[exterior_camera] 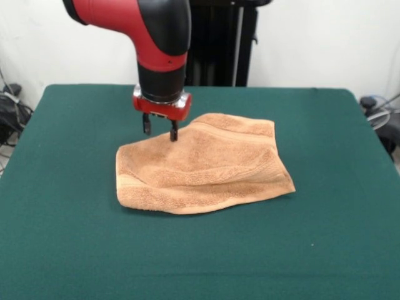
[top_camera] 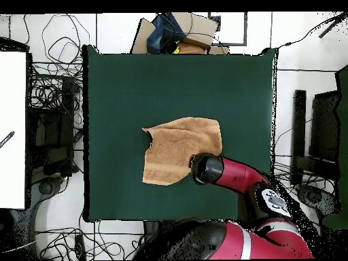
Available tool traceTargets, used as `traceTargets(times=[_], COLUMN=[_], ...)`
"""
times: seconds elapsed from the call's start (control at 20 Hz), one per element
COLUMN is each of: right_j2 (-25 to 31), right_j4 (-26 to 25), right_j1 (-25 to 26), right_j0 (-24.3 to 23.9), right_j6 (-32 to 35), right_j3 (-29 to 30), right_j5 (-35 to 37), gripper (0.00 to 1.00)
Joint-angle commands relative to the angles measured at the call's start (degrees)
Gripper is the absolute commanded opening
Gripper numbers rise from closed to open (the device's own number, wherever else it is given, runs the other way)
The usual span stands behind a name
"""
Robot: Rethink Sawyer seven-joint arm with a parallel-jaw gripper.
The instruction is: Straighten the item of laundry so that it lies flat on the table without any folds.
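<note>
one risk: my open pincer (exterior_camera: 160, 129), upper left of the rumpled towel (exterior_camera: 203, 164), may pinch two layers.

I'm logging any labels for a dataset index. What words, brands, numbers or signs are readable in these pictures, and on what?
None can be read: the towel, the table, the arm and its hand show no legible text, label or number in either view.

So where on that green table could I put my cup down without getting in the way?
The table is bare all round the towel: the wide strip along the front edge and both side margins. Behind the towel it is crowded, where the tool hangs at the towel's back edge.
</note>
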Motion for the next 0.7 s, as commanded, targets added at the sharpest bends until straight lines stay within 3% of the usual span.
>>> traceTargets(times=[0.05,0.7], right_j2=[2.77,1.44], right_j4=[2.53,6.09], right_j1=[-3.21,1.02], right_j0=[2.13,5.96], right_j6=[9.33,11.2], right_j3=[1.98,-3.16], right_j5=[2.09,2.08], gripper=[1.0,1.0])
